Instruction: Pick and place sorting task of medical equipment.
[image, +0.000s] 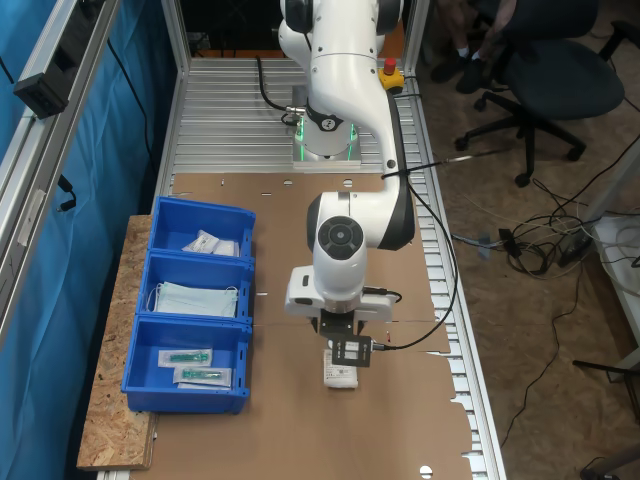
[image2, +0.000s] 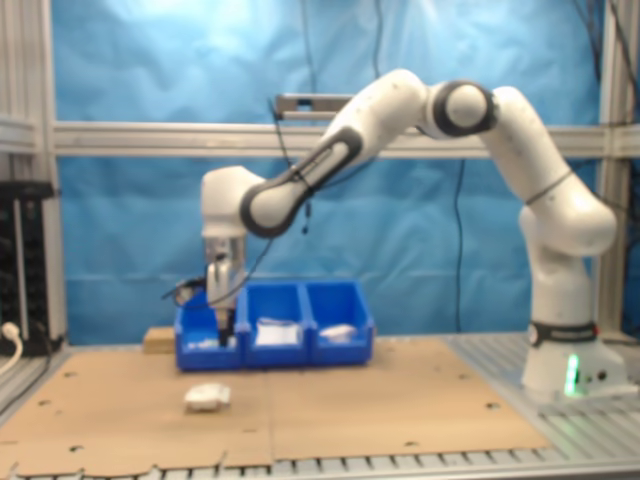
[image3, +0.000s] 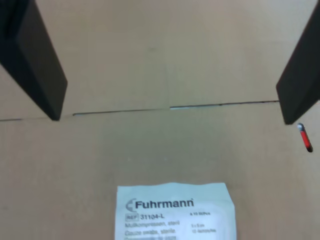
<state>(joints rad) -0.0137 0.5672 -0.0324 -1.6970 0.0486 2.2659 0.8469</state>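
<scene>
The medical equipment, a flat white sachet (image: 340, 376) with dark print, lies on the brown cardboard (image: 400, 260) and is partly covered by the wrist camera in the first exterior view. In the second exterior view the sachet (image2: 208, 397) rests on the cardboard below the gripper (image2: 223, 338), which hangs well above it. In the wrist view the gripper (image3: 172, 119) is open, its dark fingers (image3: 35, 65) wide apart over bare cardboard. The sachet (image3: 176, 212) lies off to one side of the gap, not between the fingers.
A blue three-compartment bin (image: 135, 385) stands on a chipboard beside the cardboard: white sachets (image: 212, 243) in the far compartment, pale blue masks (image: 195, 298) in the middle, clear packets with green parts (image: 195, 366) in the near one. An office chair (image: 555, 70) and cables (image: 530, 240) lie beyond the table edge.
</scene>
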